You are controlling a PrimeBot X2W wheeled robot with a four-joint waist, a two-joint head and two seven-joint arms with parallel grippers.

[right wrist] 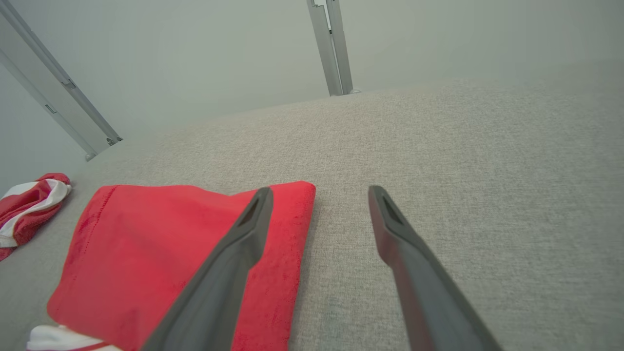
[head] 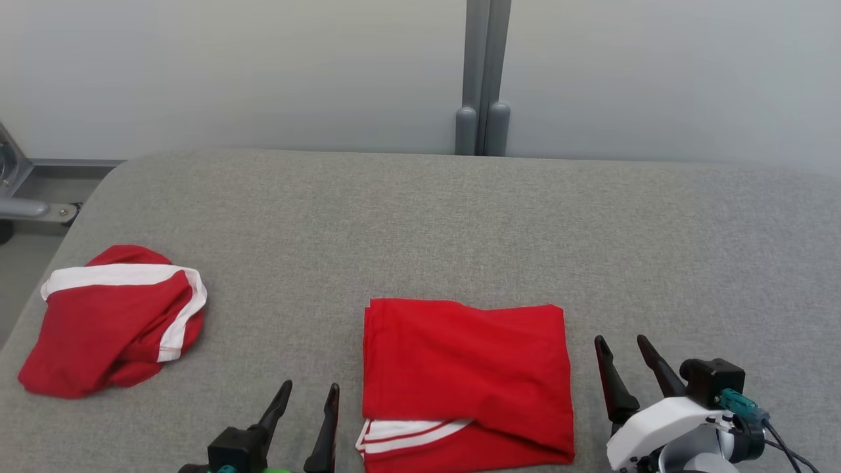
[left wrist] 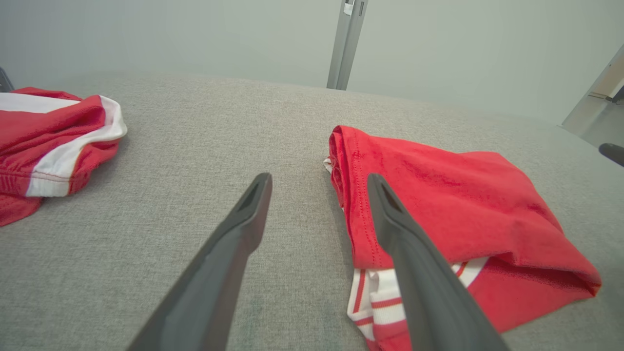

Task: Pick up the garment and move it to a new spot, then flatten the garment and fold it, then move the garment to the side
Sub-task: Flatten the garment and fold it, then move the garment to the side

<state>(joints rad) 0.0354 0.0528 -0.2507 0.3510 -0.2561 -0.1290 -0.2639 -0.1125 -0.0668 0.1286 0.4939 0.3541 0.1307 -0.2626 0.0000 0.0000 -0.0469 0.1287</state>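
The garment (head: 466,374) is red with white striped trim and lies folded into a rough rectangle on the grey fabric table (head: 460,217), near the front edge. My left gripper (head: 311,385) stands open just left of it, with nothing between its fingers. In the left wrist view the garment (left wrist: 453,204) lies under and beyond the right finger of that gripper (left wrist: 318,178). My right gripper (head: 620,339) is open just right of the garment. In the right wrist view its (right wrist: 319,190) left finger hangs over the garment's (right wrist: 161,243) right edge.
A second red garment with white bands (head: 112,322) lies crumpled at the table's left edge, also seen as a red and white heap (left wrist: 48,136) (right wrist: 29,204). A grey post (head: 483,79) rises behind the table against a pale wall. Metal framing (head: 26,197) stands off the left corner.
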